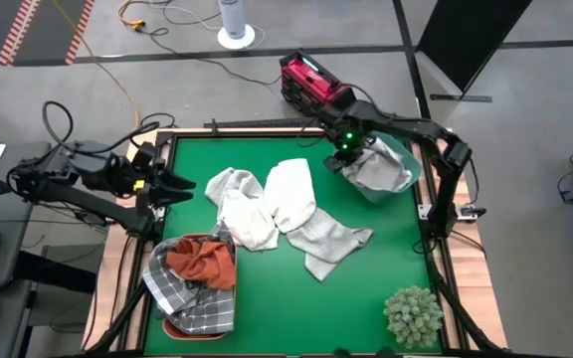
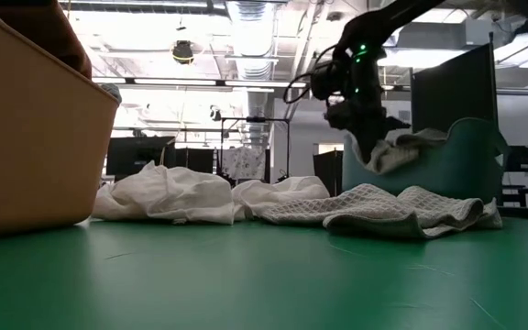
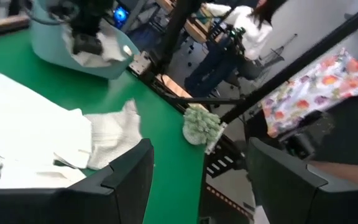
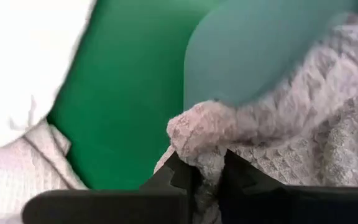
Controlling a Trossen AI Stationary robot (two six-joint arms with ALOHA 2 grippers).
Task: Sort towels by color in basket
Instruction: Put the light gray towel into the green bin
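Note:
A pale waffle-weave towel lies in the teal basket at the far right, one part draped over its rim. My right gripper stands over that rim, shut on the towel. White towels lie spread across the table's middle. At the near left, an orange basket holds a rust-orange towel and a grey checked towel. My left gripper hovers at the left edge, open and with nothing between its fingers. My right gripper pinches a bunched fold of the waffle towel between its two fingers, coming from above and pointing down. The fold stands up at the basket's rim. The rest of the towel trails slack into the basket.
A spiky pale-green plant ball sits at the near right corner. Bare green table lies near the front edge and between the white towels and the teal basket. A raised wooden frame borders the table.

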